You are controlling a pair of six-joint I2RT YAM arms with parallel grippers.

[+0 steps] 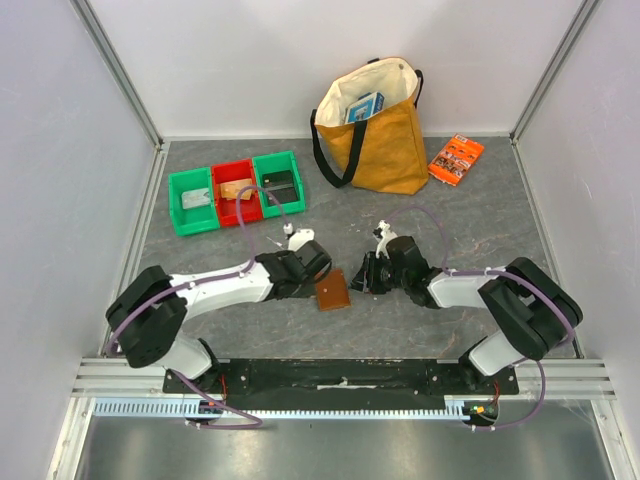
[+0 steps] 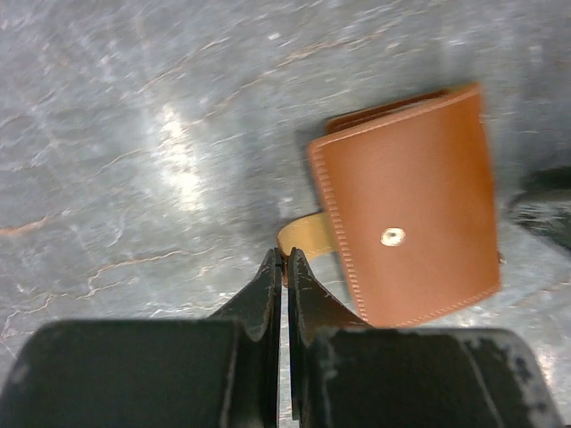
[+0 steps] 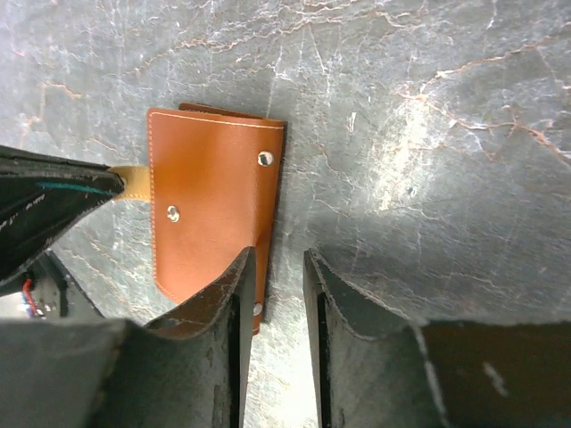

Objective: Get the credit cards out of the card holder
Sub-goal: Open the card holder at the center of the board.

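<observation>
We had the left gripper (image 2: 284, 260) pinched shut on the tab (image 2: 308, 236) of the holder (image 2: 415, 205), which lay closed on the table (image 2: 134, 134) between the arms; the right gripper (image 3: 278, 263) hovered slightly open at its right edge. Opening it was the step in hand, we judged, and the flap needed peeling back; no cards showed, presumably hidden inside

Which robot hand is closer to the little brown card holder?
Left. The left gripper is shut on the tab of the card holder, touching it. The right gripper is open at the opposite edge, one finger over a corner; contact unclear.
</observation>
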